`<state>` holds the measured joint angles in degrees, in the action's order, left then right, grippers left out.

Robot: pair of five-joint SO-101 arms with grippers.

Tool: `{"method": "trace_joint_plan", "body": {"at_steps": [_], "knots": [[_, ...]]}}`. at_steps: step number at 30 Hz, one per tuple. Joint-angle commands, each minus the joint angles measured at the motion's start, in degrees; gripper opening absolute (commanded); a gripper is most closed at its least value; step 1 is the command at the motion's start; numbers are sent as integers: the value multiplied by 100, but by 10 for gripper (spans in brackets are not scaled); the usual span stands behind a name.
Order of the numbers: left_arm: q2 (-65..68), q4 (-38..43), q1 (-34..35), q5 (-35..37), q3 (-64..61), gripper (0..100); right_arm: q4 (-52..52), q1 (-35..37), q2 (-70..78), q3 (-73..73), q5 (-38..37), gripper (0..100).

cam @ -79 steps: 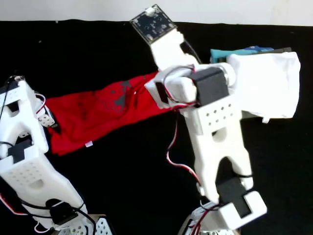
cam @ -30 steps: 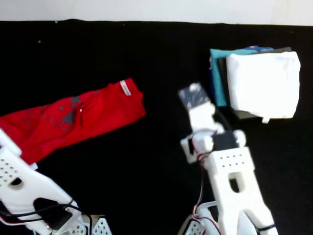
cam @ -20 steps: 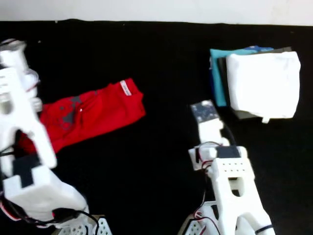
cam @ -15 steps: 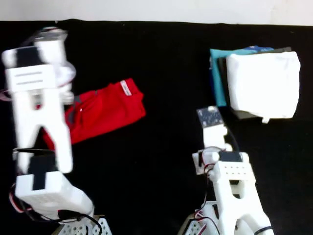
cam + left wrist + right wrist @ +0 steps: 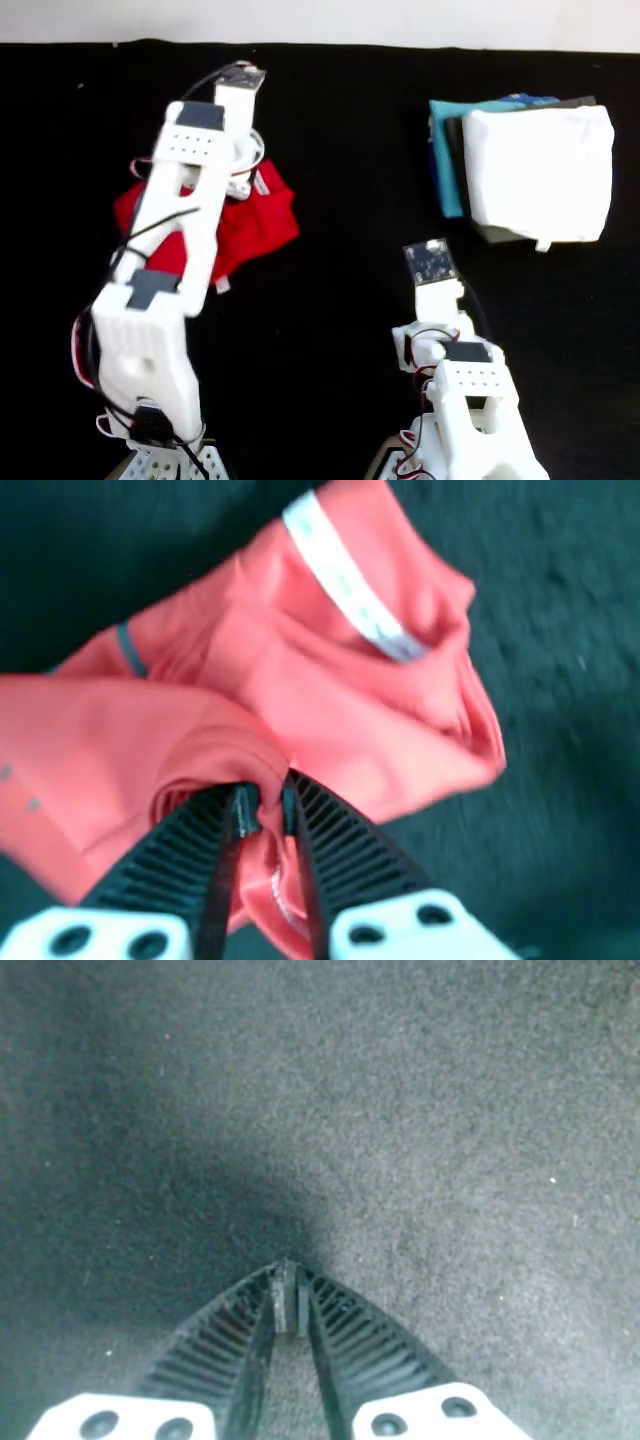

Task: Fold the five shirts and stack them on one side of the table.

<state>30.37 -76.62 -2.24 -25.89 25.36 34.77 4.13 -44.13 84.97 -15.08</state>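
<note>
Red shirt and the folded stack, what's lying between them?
Nothing: the high view shows bare black table between the red shirt and the folded stack.

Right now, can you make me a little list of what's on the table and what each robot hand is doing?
table: covered in black cloth
red shirt: bunched up, partly doubled over, not yet on the stack
left hand: shut on a fold of the red shirt
right hand: shut, holding nothing, above bare table
stack of folded shirts: white one on top, teal and dark edges showing underneath
</note>
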Motion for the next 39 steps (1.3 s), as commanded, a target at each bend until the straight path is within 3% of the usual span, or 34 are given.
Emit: {"method": "trace_joint_plan", "body": {"at_steps": [1, 11, 14, 17, 19, 24, 29, 39], "knots": [[338, -18, -277, 26, 1015, 9, -110, -57, -4, 119, -35, 5], [1613, -158, -840, 26, 2703, 14, -119, -66, -4, 119, -35, 5], [1877, -308, -796, 176, 3196, 76, -119, -66, -4, 119, -35, 5], [1807, -809, -716, 1064, 3925, 180, -119, -66, -4, 119, -35, 5], [1675, -1257, -629, 1591, 4558, 196, -119, -66, -4, 119, -35, 5], [1481, -2514, -251, 1530, 5560, 155, -119, -66, -4, 119, -35, 5], [1446, -2541, 268, 1125, 5086, 3, -119, -66, -4, 119, -35, 5], [699, -2541, 180, 325, 2422, 8, -127, -66, -4, 110, -35, 5]]}}
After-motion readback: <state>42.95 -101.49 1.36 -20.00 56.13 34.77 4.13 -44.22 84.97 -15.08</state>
